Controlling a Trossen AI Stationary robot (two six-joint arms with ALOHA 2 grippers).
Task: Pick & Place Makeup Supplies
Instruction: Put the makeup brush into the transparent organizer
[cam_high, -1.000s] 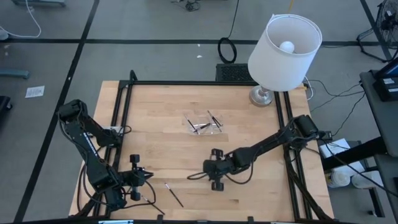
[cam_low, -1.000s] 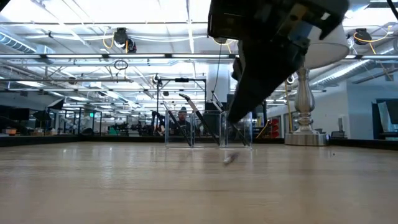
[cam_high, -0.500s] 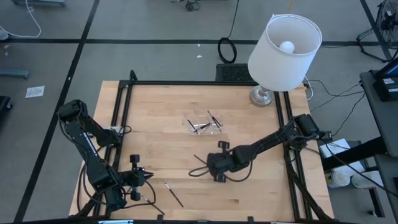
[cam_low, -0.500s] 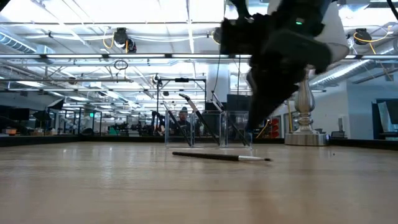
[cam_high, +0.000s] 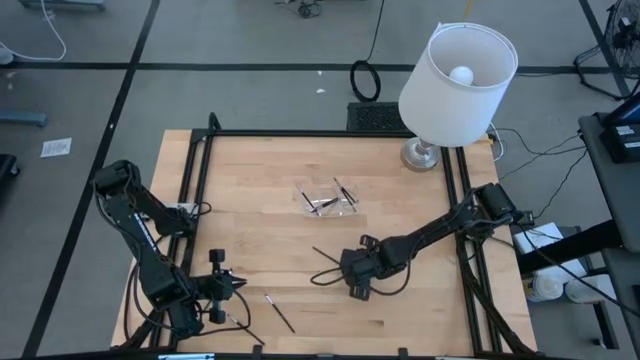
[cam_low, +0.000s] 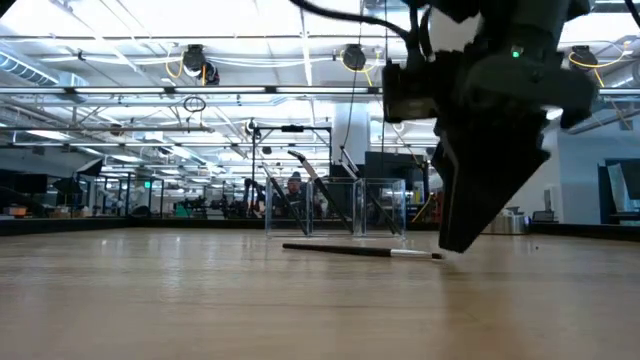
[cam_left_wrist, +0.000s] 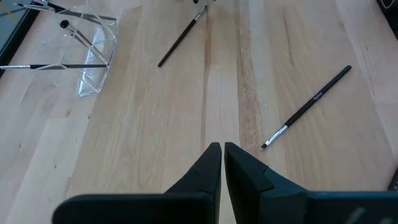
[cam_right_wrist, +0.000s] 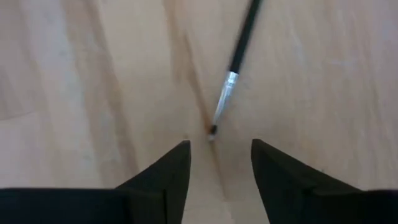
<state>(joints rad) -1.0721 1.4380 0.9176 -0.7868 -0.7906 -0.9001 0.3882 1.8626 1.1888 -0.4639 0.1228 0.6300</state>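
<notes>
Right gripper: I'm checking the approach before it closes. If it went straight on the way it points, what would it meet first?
The brush lying just ahead of the open right gripper; its tip sits between the fingers' line, apparently on the table.

Two makeup brushes lie on the table; clear tray beyond; jaws closed.

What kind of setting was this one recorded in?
Probably a large robotics lab or workshop. The wooden table sits in a black frame on a grey floor with taped lines. The low view looks into an open hall with ceiling trusses and more rigs behind.
</notes>
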